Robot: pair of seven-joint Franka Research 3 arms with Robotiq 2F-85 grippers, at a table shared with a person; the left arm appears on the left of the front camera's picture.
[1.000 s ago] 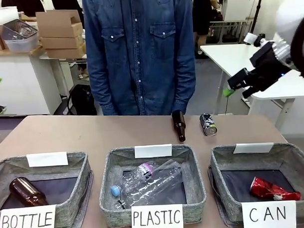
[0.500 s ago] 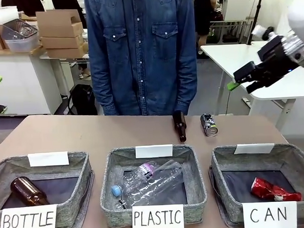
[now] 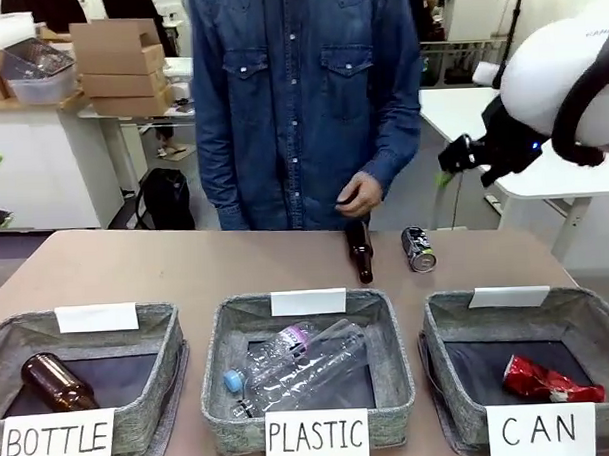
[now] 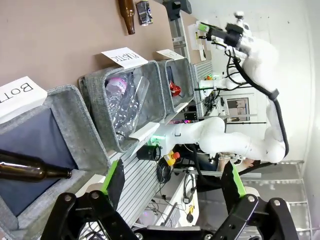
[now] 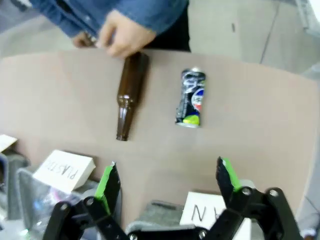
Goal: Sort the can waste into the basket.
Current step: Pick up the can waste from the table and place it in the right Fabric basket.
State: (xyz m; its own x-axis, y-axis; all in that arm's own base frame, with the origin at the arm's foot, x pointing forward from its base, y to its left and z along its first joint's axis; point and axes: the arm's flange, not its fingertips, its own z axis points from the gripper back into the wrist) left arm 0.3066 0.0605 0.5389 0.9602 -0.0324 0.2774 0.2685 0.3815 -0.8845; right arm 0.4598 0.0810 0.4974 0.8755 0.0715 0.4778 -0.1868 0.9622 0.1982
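Brown desk point(image 3: 136, 264) holds the dark can point(image 5: 191, 97) lying beside a brown bottle point(image 5: 129, 95); the right claw point(image 5: 165, 175), spread open above, should straddle the can's sides, avoiding the bottle and the person's hand point(image 5: 125, 35).

Brown worktop point(image 3: 186, 267): BOTTLE basket point(image 3: 169, 355), PLASTIC basket point(image 3: 213, 363), CAN basket point(image 3: 435, 350) along near edge; brown bottle point(image 3: 359, 251), dark can point(image 3: 417, 248) lying near each other, far side.

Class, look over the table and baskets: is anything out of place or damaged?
A dark metal drink can and a brown glass bottle lie sideways on the brown table, outside any basket. The red metal can in the grey CAN basket is crushed.
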